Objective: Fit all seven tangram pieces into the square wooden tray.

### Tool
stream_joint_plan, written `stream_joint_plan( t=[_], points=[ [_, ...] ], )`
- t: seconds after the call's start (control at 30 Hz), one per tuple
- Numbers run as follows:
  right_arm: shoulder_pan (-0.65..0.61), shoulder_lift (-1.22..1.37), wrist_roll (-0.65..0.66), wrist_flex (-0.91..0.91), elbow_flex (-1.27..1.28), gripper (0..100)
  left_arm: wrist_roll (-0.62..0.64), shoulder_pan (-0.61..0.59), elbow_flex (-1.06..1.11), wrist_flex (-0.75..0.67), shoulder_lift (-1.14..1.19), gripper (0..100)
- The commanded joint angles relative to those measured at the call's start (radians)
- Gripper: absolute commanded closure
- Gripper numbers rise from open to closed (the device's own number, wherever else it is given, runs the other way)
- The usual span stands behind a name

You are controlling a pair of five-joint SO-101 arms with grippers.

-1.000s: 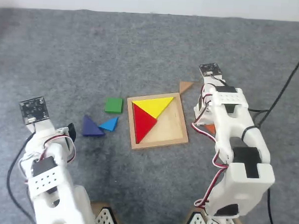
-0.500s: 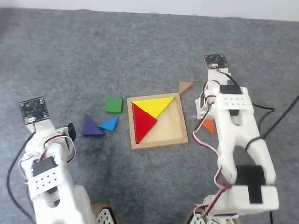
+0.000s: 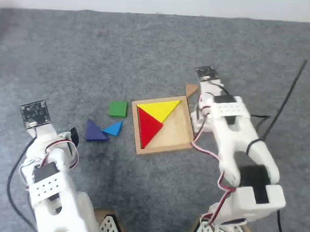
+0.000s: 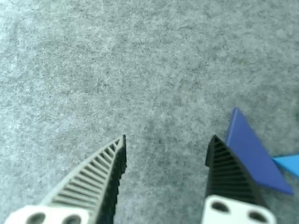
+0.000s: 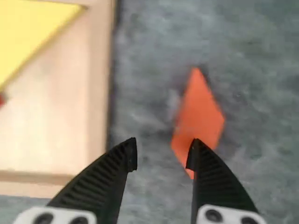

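Right arm (image 3: 231, 135): stretched up the right side of the high view, wrist above the right rim of the square wooden tray (image 3: 179, 133) at centre frame. Right pincer (image 5: 162, 143): jaws apart, nothing between them.

The right wrist view gives the orange parallelogram (image 5: 198, 116) on the grey bench (image 3: 147, 49) just outside the tray rim. In the high view the arm lies across that spot.

Left arm (image 3: 45, 162): folded at lower left. Left pincer (image 4: 168, 140): jaws apart over bare grey, dark blue triangle (image 4: 252, 154) just beside one finger.

High view: yellow triangle (image 3: 158, 110) and red triangle (image 3: 148, 126) touch inside the tray. Green square (image 3: 117, 109) and light blue triangle (image 3: 113, 128) lie left of it, tan triangle (image 3: 192, 89) off its upper right corner.
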Motion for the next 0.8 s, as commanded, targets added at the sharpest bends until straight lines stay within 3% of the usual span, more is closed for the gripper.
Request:
stream_joint_plan(
  t=[0.0,0.47,0.77],
  points=[
    [0.088,0.021,0.028,-0.019,-0.06,80.7,-0.011,0.008,-0.005,-0.023,-0.002,73],
    [0.162,0.205,0.058,0.053,-0.233,80.9,-0.011,0.008,-0.005,-0.023,-0.002,73],
    [0.298,0.194,0.034,0.087,-0.301,80.9,-0.011,0.008,-0.005,-0.023,-0.002,73]
  ],
)
